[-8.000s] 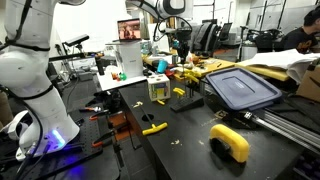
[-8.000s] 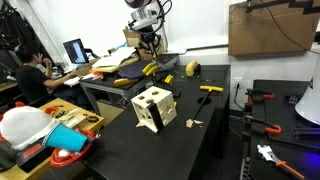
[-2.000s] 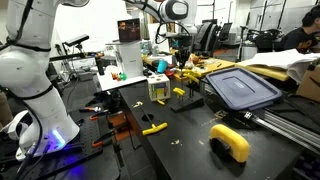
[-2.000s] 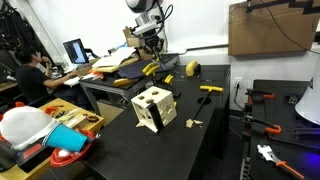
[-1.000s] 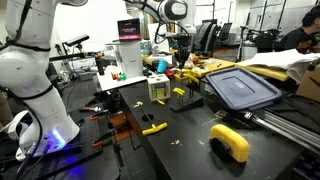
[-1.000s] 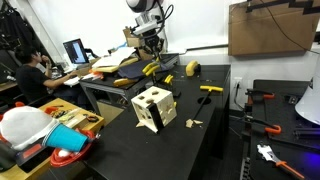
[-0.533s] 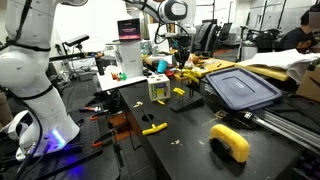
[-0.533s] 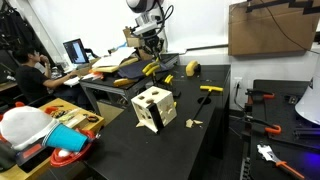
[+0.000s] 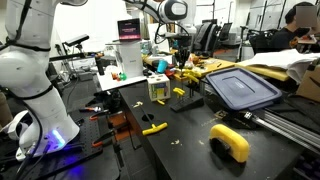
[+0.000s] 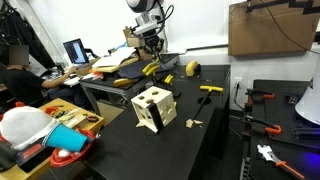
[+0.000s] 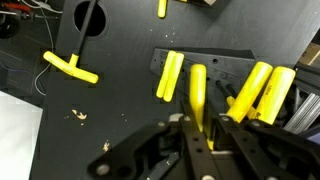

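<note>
In the wrist view my gripper (image 11: pixel 197 125) is shut on a long yellow bar (image 11: pixel 197 90), whose near end sits between the two dark fingers. The bar points away over a dark plate (image 11: pixel 215 62). A pair of yellow bars (image 11: pixel 170 75) lies to its left and thicker yellow pieces (image 11: pixel 258 90) lie to its right. In both exterior views the gripper (image 9: pixel 180 58) (image 10: pixel 150 48) hangs low over the far end of the black table among yellow parts.
A wooden cube with holes (image 9: pixel 158 88) (image 10: pixel 153 108) stands mid-table. A yellow T-piece (image 9: pixel 154 128) (image 11: pixel 70 68) and a yellow arch (image 9: pixel 230 142) lie on the black top. A dark blue lid (image 9: pixel 240 88) is beside them. A person (image 10: pixel 20 85) sits at a desk nearby.
The arm and the held bar have moved down slightly. The person at the desk has shifted position.
</note>
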`<action>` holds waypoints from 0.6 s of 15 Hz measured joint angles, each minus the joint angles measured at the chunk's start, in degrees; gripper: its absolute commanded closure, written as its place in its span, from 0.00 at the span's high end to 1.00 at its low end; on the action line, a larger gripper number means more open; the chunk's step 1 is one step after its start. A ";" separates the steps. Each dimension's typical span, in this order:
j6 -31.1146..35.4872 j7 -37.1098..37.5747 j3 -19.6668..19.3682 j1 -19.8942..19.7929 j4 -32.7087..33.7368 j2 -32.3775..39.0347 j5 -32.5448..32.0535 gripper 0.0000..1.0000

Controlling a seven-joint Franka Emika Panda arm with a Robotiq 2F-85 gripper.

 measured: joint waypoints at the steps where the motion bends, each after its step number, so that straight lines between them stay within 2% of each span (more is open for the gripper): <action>1: -0.01 -0.04 0.00 0.00 -0.04 -0.04 0.00 0.04; 9: -0.09 -0.13 0.19 0.05 -3.97 -3.55 0.00 0.04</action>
